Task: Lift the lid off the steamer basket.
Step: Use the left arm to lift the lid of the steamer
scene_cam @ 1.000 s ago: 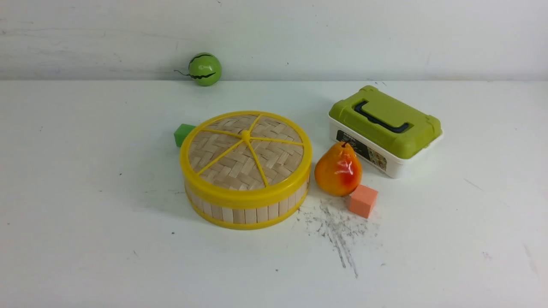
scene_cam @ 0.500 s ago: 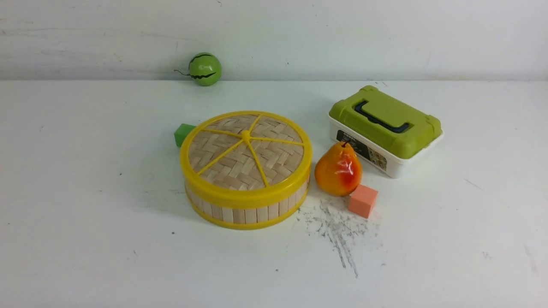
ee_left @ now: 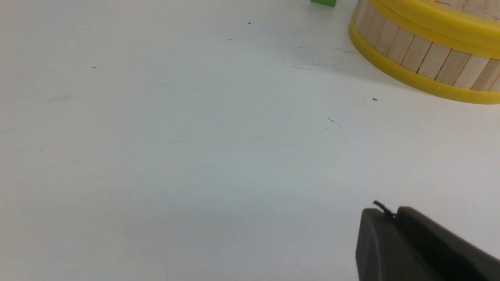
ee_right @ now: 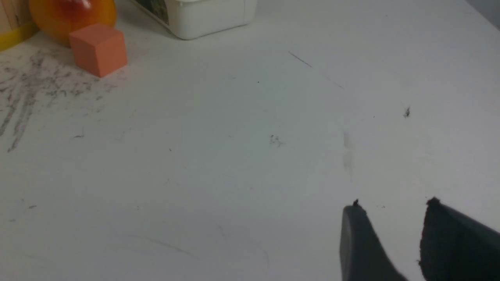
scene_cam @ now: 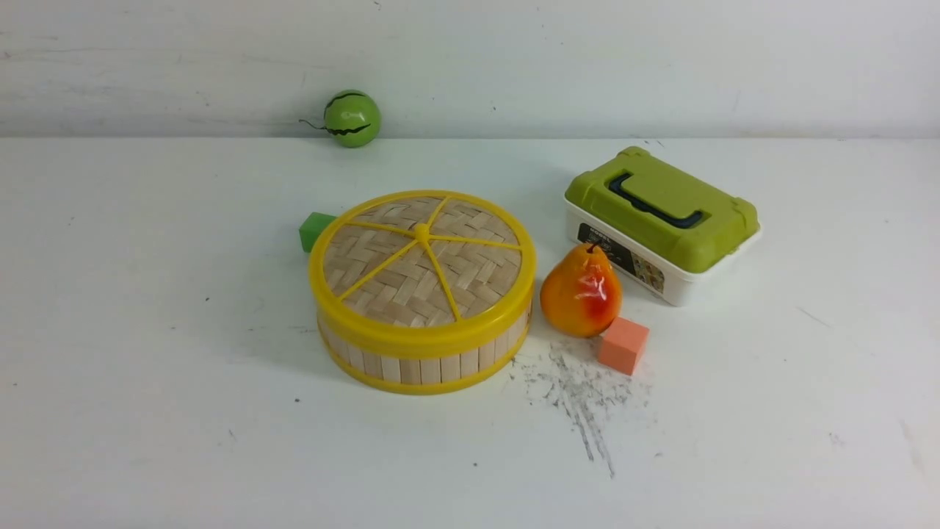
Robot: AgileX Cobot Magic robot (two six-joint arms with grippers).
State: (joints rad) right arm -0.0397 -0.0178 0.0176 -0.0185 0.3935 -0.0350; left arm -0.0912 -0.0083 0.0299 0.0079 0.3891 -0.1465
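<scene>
The lid (scene_cam: 422, 257), a woven bamboo disc with a yellow rim, spokes and hub, sits closed on the steamer basket (scene_cam: 426, 364) at the middle of the white table. Neither gripper shows in the front view. In the left wrist view, my left gripper (ee_left: 390, 212) has its jaws together and empty over bare table, well short of the basket's slatted wall (ee_left: 425, 58) and the lid's rim (ee_left: 437, 19). In the right wrist view, my right gripper (ee_right: 392, 205) is open and empty over bare table. It is far from the basket's bottom ring (ee_right: 11, 35).
A green cube (scene_cam: 314, 230) touches the basket's far left side. A pear (scene_cam: 580, 292) and an orange cube (scene_cam: 623, 344) stand just right of the basket. A white box with a green lid (scene_cam: 661, 217) is behind them. A green ball (scene_cam: 352, 118) lies at the back wall.
</scene>
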